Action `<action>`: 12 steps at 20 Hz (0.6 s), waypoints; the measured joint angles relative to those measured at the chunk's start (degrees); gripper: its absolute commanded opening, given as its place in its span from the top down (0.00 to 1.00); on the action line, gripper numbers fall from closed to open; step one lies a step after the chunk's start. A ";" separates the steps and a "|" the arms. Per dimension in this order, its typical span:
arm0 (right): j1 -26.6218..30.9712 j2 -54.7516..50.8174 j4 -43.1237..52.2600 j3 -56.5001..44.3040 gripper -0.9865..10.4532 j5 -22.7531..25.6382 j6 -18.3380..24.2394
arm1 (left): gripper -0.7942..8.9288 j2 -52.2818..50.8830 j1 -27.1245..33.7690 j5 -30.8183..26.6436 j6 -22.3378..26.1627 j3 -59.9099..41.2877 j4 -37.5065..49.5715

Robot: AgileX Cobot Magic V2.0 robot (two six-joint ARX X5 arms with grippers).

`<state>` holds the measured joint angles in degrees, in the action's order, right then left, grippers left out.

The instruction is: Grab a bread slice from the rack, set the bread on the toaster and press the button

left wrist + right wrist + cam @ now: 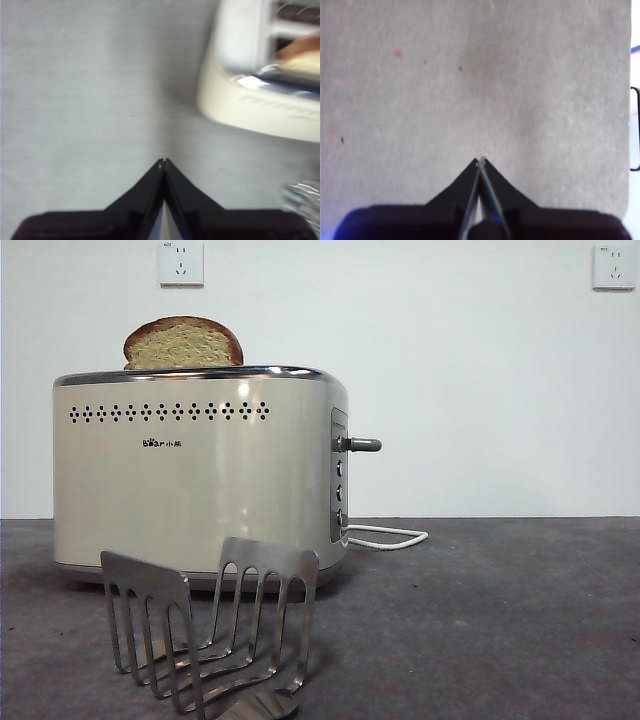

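Toaster (200, 480) logo reads "Bear". Slice of bread (183, 343) upright in slot, upper left; button (364, 445) points right. Left gripper (164, 162) and right gripper (481, 161): jaws pressed together, empty.

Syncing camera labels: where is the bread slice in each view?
Front: slice of bread stands in the toaster, top left.
Left wrist: tan patch in a slot, upper right, blurred.
Right wrist: not in view.
Shared landmark: the toaster's chrome rim.
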<state>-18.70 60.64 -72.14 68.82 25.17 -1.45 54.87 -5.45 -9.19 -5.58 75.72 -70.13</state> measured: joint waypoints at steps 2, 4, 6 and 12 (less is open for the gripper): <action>0.00 0.59 3.56 0.00 0.91 0.02 0.00 | 0.92 -7.82 3.10 -2.80 1.70 -13.29 15.19; 0.00 0.68 7.41 0.00 0.91 0.02 0.00 | 0.92 -15.85 5.22 -3.13 2.21 -28.65 33.38; 0.00 0.68 10.73 0.00 0.91 0.02 0.00 | 0.92 -21.84 5.44 -2.67 2.25 -43.45 50.64; 0.00 0.68 15.19 0.00 0.91 0.02 0.00 | 0.92 -40.00 5.46 1.20 2.40 -73.35 69.37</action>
<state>-18.70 61.32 -56.95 68.82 25.19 -1.45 14.87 0.01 -7.99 -3.18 2.37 -0.75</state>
